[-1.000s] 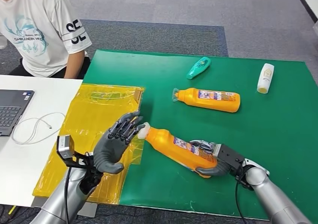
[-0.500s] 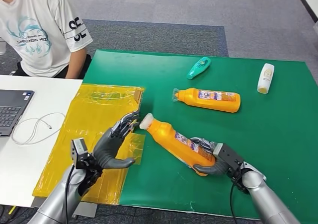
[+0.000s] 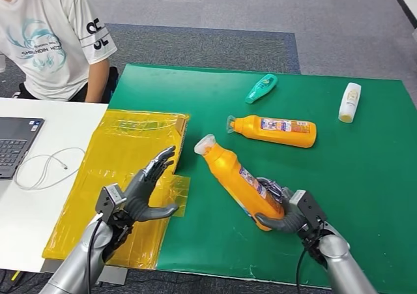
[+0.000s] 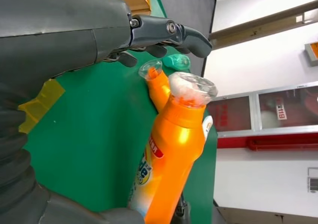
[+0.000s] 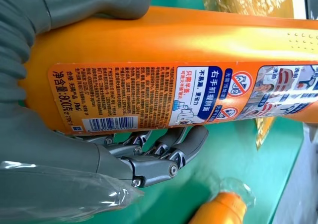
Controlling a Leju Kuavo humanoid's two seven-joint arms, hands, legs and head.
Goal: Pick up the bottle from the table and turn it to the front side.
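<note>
Left hand: fingers apart, holding nothing, hovering over yellow film at mat edge. Bottle cap lies beyond its fingertips, off toward right hand; no contact.

Held bottle: base end raised off green mat, long axis slanting from right-hand fingers up toward left hand's fingertips.

Right hand: thumb and fingers clamped round base end; barcode label faces wrist camera. Judgement: right hand does turning; left is nearer the cap.
</note>
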